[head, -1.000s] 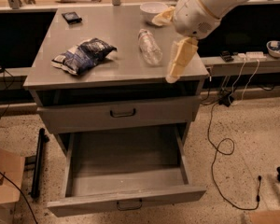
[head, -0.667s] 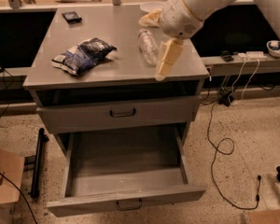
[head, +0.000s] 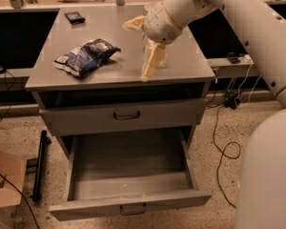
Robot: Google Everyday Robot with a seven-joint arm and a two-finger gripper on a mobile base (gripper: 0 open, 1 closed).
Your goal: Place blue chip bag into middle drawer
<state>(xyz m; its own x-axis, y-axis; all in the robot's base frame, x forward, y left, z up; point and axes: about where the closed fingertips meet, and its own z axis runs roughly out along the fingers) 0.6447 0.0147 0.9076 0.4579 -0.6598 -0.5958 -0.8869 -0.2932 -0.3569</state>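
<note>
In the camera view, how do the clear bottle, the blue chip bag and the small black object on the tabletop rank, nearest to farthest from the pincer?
The pincer hangs over the front right part of the tabletop.
1. Clear plastic bottle: right behind the pincer.
2. Blue chip bag: front left part of the top.
3. Small black object: back left corner.

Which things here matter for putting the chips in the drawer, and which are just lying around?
For the job: blue chip bag on the tabletop; open drawer below; gripper above the tabletop, near its front edge.
Lying about: clear bottle behind the gripper; small dark object at the back; cardboard box, lower left.
</note>
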